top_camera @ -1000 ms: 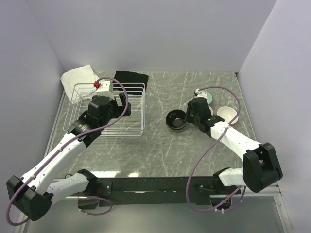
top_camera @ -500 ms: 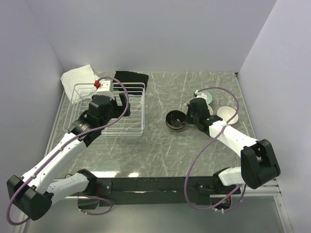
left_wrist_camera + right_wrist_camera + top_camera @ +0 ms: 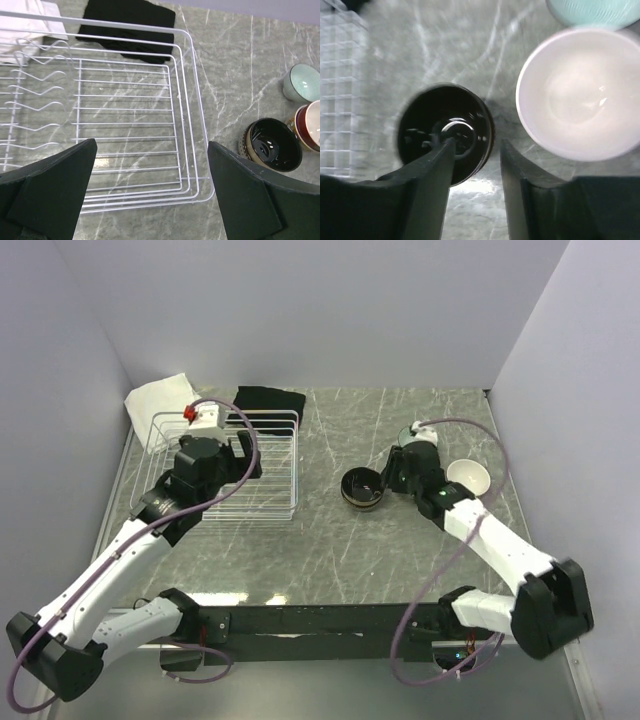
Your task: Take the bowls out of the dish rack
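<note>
Only from the left wrist is the teal bowl (image 3: 303,82) seen nearly whole and the dark red outside of the pale-lined bowl (image 3: 311,127) made out; from above, the teal bowl is mostly hidden behind the right arm. Both in the blurred right wrist view and from above is the right gripper (image 3: 477,145) shown. Its jaws are held partly apart astride the rim of the dark brown bowl (image 3: 445,132), one finger over the glossy black inside and the other outside, and no grip is seen. The left gripper (image 3: 150,145) is spread wide and hangs above the near right part of the dish rack (image 3: 180,100). The table (image 3: 330,550) is of grey-green veined stone, enclosed by pale walls (image 3: 300,310) on three sides. The rack is set at the left of the table, with a white cloth (image 3: 160,398) and a black cloth (image 3: 270,400) at its far side, and the stone is seen through its wires. The bowls are stood upright on the table, to the right of the rack and apart from it.
</note>
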Controlling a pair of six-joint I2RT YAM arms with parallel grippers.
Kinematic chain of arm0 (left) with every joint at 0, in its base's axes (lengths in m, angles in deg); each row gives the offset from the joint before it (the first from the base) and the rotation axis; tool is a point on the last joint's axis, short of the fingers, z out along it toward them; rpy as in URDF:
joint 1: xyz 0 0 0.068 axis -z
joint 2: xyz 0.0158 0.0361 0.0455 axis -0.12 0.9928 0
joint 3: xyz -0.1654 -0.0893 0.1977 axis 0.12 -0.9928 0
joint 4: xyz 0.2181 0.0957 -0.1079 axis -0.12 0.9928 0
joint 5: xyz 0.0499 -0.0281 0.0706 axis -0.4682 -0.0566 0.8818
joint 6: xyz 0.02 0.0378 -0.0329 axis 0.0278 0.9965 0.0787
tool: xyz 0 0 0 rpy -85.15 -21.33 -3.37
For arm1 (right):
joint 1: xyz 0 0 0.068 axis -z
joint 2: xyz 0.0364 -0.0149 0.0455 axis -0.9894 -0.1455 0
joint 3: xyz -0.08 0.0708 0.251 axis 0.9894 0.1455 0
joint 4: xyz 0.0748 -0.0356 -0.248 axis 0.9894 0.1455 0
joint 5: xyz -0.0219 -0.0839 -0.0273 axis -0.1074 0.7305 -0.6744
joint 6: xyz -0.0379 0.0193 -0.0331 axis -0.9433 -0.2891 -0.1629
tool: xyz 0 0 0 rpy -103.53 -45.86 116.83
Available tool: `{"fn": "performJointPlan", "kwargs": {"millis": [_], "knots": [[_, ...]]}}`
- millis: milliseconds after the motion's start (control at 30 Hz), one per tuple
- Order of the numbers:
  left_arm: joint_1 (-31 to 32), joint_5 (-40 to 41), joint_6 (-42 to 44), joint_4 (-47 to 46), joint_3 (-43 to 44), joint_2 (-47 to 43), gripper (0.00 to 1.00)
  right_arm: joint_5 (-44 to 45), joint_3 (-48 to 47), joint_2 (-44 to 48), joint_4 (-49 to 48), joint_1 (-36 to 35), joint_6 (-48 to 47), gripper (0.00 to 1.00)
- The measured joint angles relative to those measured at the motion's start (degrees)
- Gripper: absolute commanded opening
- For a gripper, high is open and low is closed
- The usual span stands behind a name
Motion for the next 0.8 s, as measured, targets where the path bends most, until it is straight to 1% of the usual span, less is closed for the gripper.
{"fn": "performJointPlan", "kwargs": {"millis": [67,100,167,200,267,400,567,667,800], "knots": [[0.0,1.09,0.09,1.14,0.44,-1.11,0.99,0.35,-1.14,4.44,1.6,0.0,-0.2,0.73],[0.0,1.84,0.15,1.55,0.63,-1.81,0.99,0.68,-2.29,6.54,2.58,0.0,-0.44,0.79],[0.0,3.32,0.22,3.08,1.18,-3.37,1.0,1.53,-4.79,9.92,4.2,0.0,-0.68,0.86],[0.0,4.22,0.24,4.07,1.51,-4.22,1.0,2.27,-6.14,11.82,5.03,0.0,-0.68,0.94],[0.0,6.25,0.13,5.62,1.75,-6.27,0.99,4.22,-8.57,15.93,6.64,0.0,-0.57,1.0],[0.0,9.92,-0.07,10.1,1.77,-11.98,0.99,7.37,-8.9,23.93,8.26,0.0,-0.48,1.0],[0.0,14.01,-1.09,16.24,2.69,-20.92,0.99,9.29,-4.5,34.97,8.98,0.0,-0.59,1.0],[0.0,15.43,-1.6,18.14,2.64,-26.73,1.0,9.18,-1.25,41.88,9.29,0.0,-1.88,1.0],[0.0,16.46,-2.43,20.35,2.67,-33.88,0.99,10.01,1.84,47.6,10.97,0.0,-1.92,1.0]]}}
